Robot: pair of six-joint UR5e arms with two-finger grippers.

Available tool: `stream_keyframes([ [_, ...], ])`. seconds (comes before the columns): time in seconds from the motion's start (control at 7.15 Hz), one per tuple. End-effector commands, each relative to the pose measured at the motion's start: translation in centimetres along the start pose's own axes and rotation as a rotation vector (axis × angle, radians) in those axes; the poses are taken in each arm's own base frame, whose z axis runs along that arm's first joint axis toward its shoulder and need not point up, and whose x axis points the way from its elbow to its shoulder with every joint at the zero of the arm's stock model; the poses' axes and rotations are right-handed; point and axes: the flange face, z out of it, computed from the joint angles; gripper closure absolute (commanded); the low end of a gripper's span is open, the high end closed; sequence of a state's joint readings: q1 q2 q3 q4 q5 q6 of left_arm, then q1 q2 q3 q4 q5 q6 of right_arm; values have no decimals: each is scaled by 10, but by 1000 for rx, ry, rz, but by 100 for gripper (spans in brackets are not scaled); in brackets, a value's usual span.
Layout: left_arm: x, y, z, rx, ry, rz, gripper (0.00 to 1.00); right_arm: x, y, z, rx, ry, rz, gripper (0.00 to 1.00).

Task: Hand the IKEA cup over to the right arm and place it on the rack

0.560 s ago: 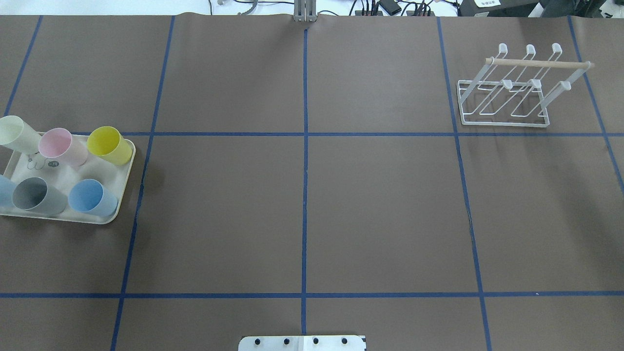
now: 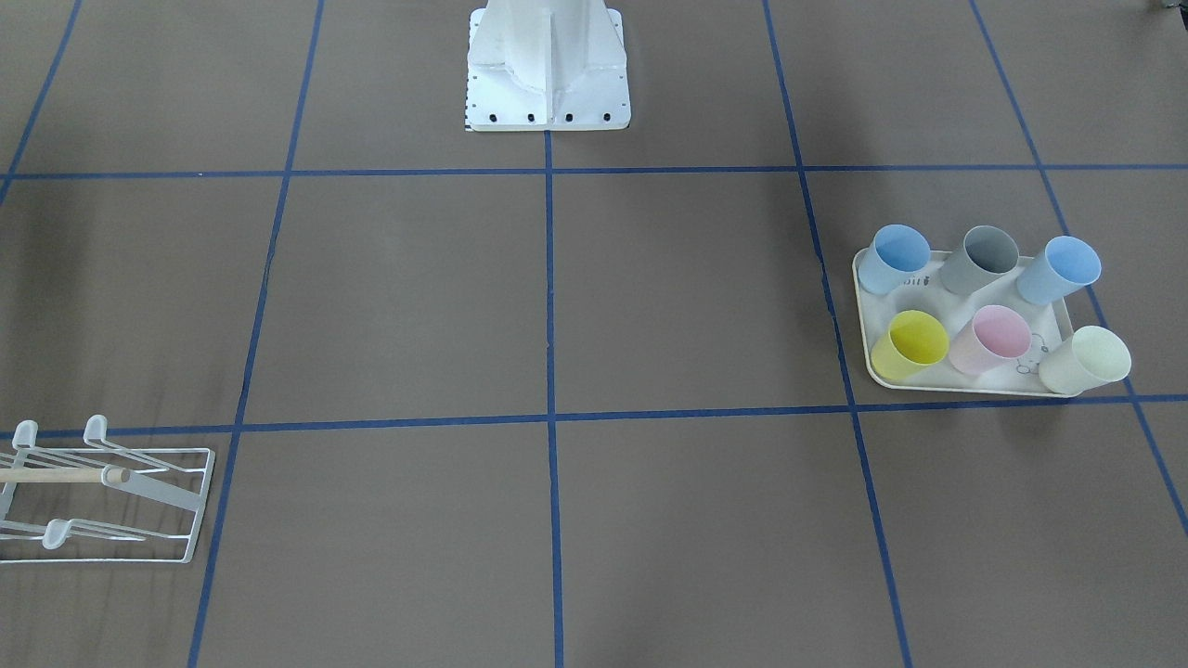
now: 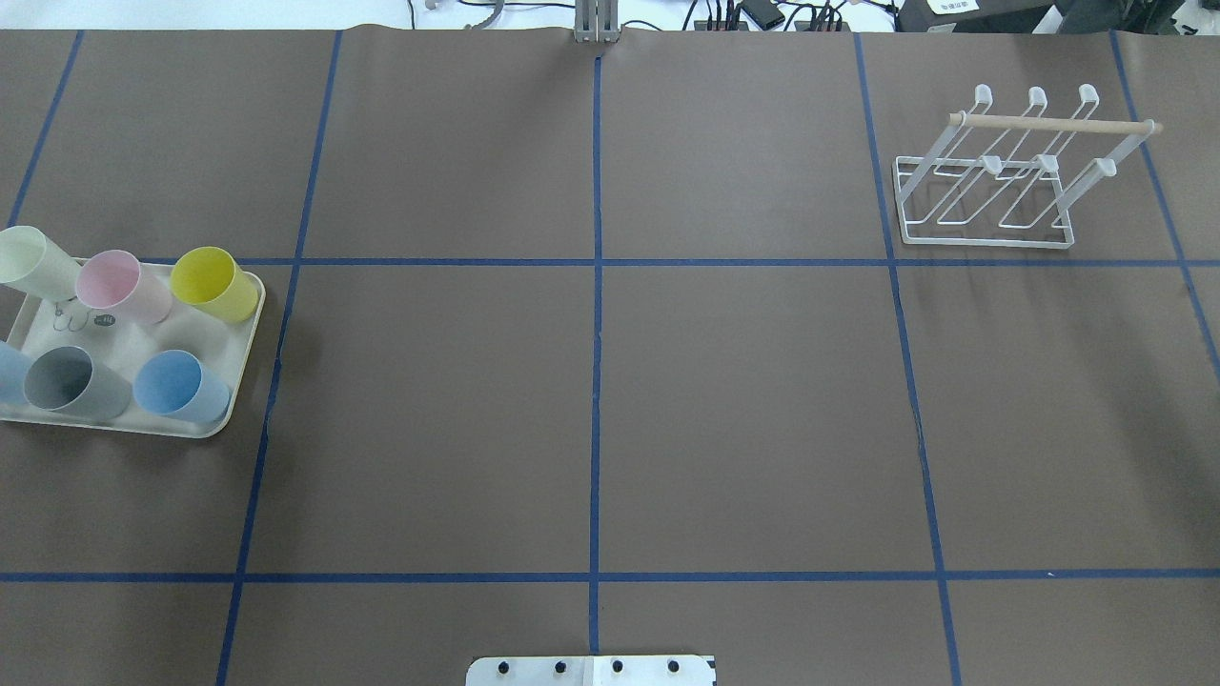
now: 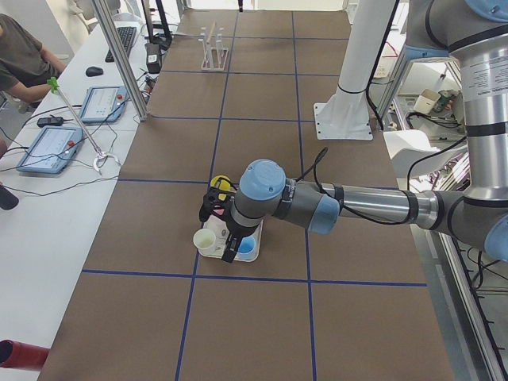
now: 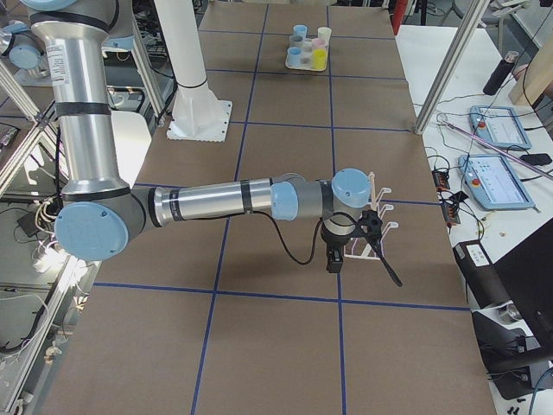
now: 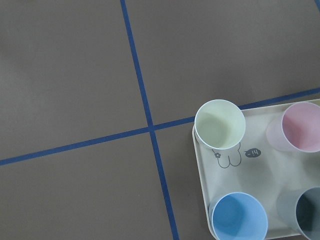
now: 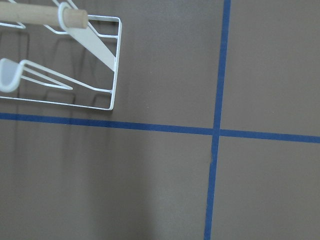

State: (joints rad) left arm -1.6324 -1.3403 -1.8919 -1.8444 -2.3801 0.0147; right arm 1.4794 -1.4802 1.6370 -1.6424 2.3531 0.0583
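Several pastel IKEA cups stand upright on a cream tray [image 3: 217, 425] at the table's left: cream [image 3: 29, 259], pink [image 3: 119, 284], yellow [image 3: 212, 281], grey [image 3: 71, 381] and blue [image 3: 179, 384]. In the exterior left view my left gripper [image 4: 220, 234] hangs over that tray [image 4: 252, 255]; it is open. Its wrist view looks down on the cream cup [image 6: 220, 124]. The white wire rack [image 3: 991, 176] stands far right, with nothing on it. In the exterior right view my right gripper [image 5: 359, 257] hovers beside the rack [image 5: 380, 220]; it is open.
Blue tape lines divide the brown table cover into squares. The robot's white base plate [image 2: 548, 93] sits at the table's near edge. People and tablets are at a side bench [image 4: 55, 143] beyond the table.
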Motion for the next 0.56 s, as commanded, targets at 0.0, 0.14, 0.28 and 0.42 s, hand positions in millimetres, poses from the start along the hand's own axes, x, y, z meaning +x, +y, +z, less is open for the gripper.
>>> stream_keyframes([
  [0.0,13,-3,-12,32,2,40,0,-3,0,-1,0,-17,3,0],
  [0.14,22,-2,-19,53,4,63,0,-4,0,-1,1,-26,1,0],
  [0.28,23,3,-21,51,3,39,0,0,0,4,-3,-31,-1,0],
  [0.42,25,2,-22,54,4,27,0,1,2,7,28,-61,-33,0],
])
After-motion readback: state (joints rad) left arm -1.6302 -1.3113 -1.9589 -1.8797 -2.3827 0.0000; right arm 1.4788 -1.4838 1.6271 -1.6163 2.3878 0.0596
